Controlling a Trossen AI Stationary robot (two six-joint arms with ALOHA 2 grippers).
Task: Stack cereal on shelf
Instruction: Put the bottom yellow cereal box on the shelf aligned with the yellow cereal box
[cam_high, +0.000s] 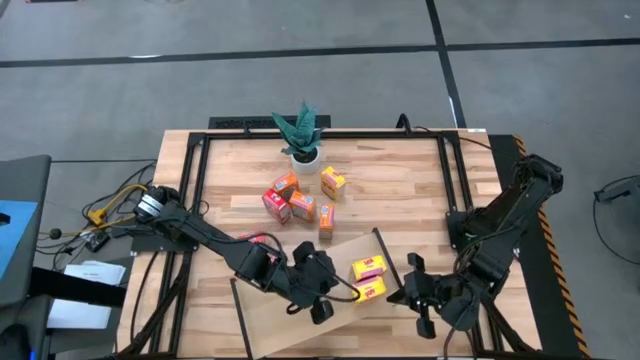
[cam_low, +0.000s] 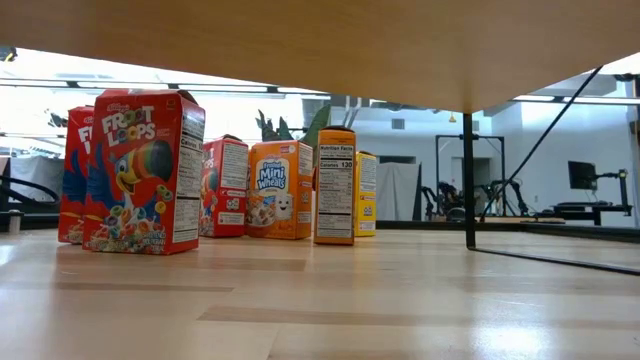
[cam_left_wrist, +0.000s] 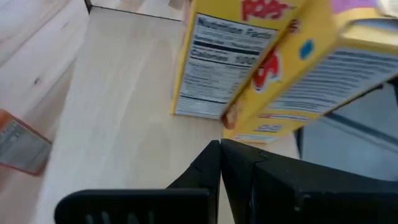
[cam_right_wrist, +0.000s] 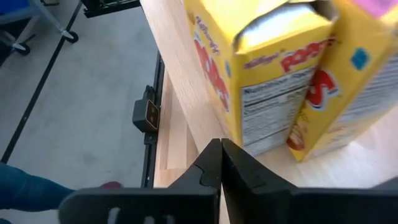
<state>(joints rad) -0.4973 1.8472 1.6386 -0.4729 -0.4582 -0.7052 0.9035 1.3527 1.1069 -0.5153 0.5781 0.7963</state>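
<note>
High view, lower middle of the frame: my left end effector (cam_high: 322, 300) sits over the shelf (cam_high: 300, 325), a flat pale-wood board lying askew with thin black rails on its short ends, and its fingers are pressed fully together with nothing between them. My right end effector (cam_high: 420, 300) is just off the board's right end, fingers likewise closed on nothing. Two yellow cereal boxes (cam_high: 369, 278) with pink and red print lie on the board between the two end effectors, one just above the other in the frame; both wrist views show their glossy cardboard faces and nutrition panels close ahead of my dark, matte fingers (cam_left_wrist: 214, 168), and one box's top flap looks pushed in. Five more small boxes (cam_high: 300, 200), red, orange and one yellow, stand in a loose cluster at frame centre on the slatted, varnished wooden surface (cam_high: 400, 180), with a small potted plant (cam_high: 303, 135) in a white pot above them. From the low view those boxes (cam_low: 140, 170) stand upright on smooth, faintly reflective planks, the underside of the board (cam_low: 400, 50) filling the top of the frame. Around the surface lies grey floor crossed by dark lines; cables and yellow connectors trail at left.
</note>
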